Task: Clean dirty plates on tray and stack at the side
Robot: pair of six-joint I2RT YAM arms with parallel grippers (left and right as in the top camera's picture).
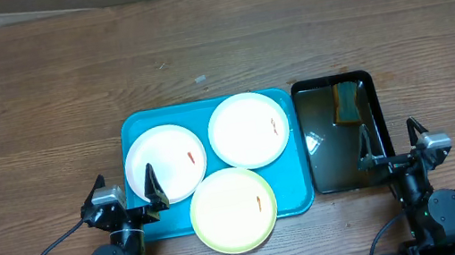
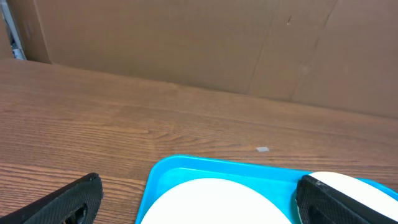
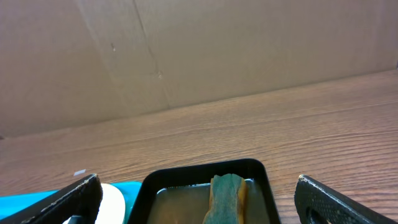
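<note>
The turquoise tray lies at the table's front middle and carries three plates. A white plate is on its left and another white plate on its right. A pale yellow plate sits at the front, overhanging the tray's near rim. Each has a small orange-red smear. My left gripper is open at the tray's left front corner, its fingers straddling the near edge of the left white plate and the tray's rim. My right gripper is open and empty.
A black tray of brownish liquid stands right of the turquoise one, with a green-and-yellow sponge at its far end. The right gripper faces this sponge. A small scrap lies on the wood. Cardboard walls stand behind the table.
</note>
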